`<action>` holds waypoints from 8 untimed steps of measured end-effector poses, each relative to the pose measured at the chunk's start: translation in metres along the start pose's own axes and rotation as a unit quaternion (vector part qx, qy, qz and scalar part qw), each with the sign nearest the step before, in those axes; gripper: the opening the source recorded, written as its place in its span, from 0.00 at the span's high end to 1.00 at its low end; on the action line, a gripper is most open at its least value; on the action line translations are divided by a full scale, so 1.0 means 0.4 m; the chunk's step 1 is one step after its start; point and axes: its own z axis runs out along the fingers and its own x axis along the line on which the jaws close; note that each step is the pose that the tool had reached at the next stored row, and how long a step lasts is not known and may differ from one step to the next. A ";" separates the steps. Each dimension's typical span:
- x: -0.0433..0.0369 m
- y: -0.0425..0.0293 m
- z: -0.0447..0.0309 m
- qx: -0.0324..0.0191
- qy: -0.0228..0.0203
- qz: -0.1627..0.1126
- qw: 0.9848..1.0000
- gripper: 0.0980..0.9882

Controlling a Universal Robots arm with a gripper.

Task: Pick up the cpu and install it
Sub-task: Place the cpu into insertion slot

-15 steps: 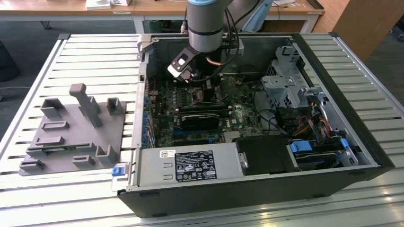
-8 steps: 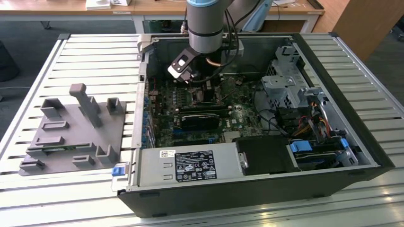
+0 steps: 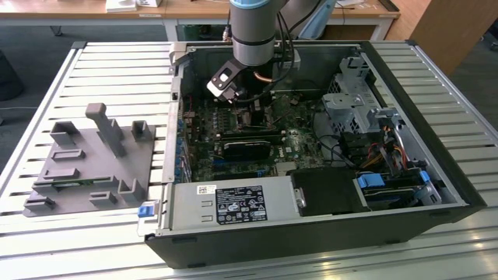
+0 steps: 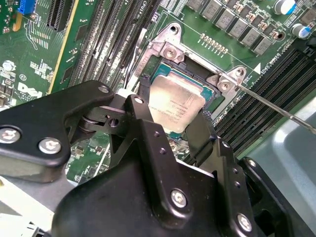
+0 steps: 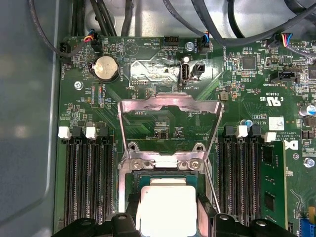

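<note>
Grey tray sits on the slatted worktop at the exterior view's left; its slot contents are too small to tell. Open case stands just beside it, toward the exterior view's right, with the motherboard inside and the arm reaching down into it. Silvery cpu lies in the socket opening, directly between the fingers, not off to either side. Fingers wide, pressed on two opposite cpu edges, so holding it. Chip is square with no long axis, and its edges look parallel to the socket frame. Cannot tell if it is seated or just above the contacts. Load plate is flipped open, apart from the cpu. Memory slots flank the socket.
</note>
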 end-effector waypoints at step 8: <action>0.000 0.000 0.000 0.000 0.000 0.000 1.000 0.42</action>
